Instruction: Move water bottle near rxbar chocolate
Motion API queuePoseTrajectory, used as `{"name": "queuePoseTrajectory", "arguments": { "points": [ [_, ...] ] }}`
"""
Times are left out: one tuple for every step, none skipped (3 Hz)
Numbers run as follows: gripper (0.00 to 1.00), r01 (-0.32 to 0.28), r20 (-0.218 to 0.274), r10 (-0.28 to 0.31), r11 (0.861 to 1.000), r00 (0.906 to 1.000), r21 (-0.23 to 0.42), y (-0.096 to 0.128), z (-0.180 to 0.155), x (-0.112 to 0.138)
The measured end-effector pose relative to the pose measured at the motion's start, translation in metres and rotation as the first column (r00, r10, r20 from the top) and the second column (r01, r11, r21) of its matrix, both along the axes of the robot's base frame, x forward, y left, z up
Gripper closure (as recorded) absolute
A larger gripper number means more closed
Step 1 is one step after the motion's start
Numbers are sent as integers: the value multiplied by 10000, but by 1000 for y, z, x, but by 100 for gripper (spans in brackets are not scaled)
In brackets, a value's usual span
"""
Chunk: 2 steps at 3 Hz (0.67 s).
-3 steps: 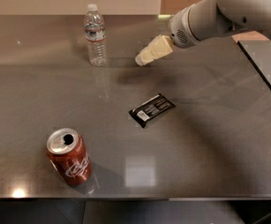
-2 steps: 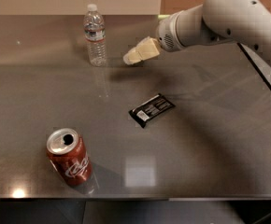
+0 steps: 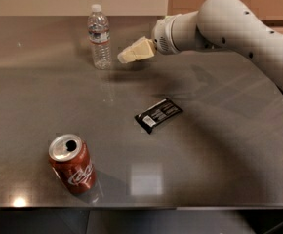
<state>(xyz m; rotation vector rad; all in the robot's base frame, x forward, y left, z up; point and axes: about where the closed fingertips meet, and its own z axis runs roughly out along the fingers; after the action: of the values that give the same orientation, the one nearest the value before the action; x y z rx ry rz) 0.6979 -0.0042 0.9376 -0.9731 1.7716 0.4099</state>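
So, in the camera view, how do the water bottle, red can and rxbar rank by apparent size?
1. red can, though it sits nearest the camera
2. water bottle, similar height
3. rxbar chocolate
The gripper hovers beside the bottle.

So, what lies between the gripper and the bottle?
Nothing. The camera view shows only bare table between the bottle and the gripper close beside it.

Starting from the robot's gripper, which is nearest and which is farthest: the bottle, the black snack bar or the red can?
The gripper hovers over the table's back part.
1. Water bottle, just beside it at the back.
2. Rxbar chocolate, mid-table.
3. Red soda can, near the front edge.
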Motion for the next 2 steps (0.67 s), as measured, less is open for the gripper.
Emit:
{"name": "queuePoseTrajectory", "arguments": {
  "points": [
    [0, -141, -24, 140, 9997, 9999, -190, 4, 0, 2],
    [0, -174, 186, 178, 9995, 9997, -246, 12, -3, 14]
  ]
}}
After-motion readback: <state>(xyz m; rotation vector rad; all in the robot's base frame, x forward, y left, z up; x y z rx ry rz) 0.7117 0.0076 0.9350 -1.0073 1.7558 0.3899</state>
